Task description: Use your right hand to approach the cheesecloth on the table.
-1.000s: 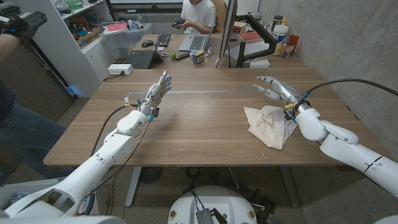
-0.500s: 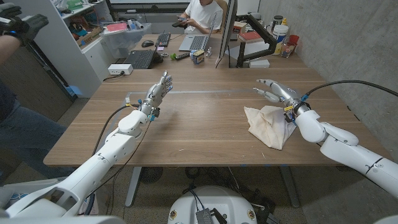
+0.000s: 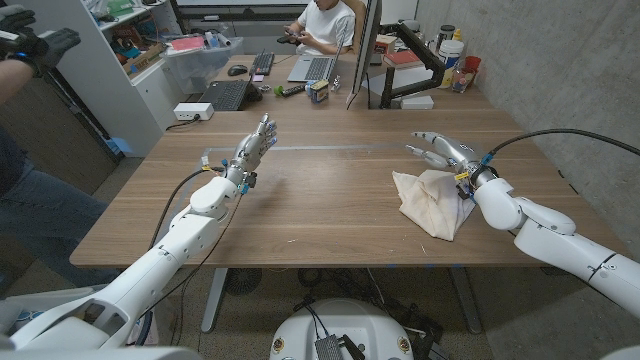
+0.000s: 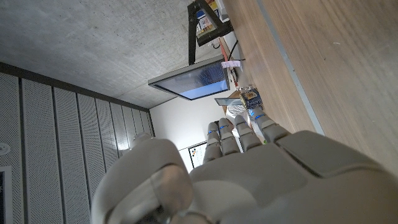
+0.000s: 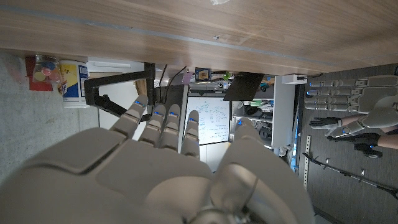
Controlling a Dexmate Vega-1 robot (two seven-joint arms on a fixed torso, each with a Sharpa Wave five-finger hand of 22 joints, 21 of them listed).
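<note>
While right hand (image 3: 440, 150) hovers at the far edge of the cheesecloth (image 3: 432, 200), near the desk's (image 3: 330, 200) right edge, fingers spread wide, holding nothing. Risk: it overshoots, dragging or bunching the limp cloth. Left hand (image 3: 255, 143) idle, fingers apart.

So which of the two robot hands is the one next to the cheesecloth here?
The right hand, fingers spread, just past the far edge of the crumpled cheesecloth. The left hand is raised well across the table, with bare wood between it and the cloth.
</note>
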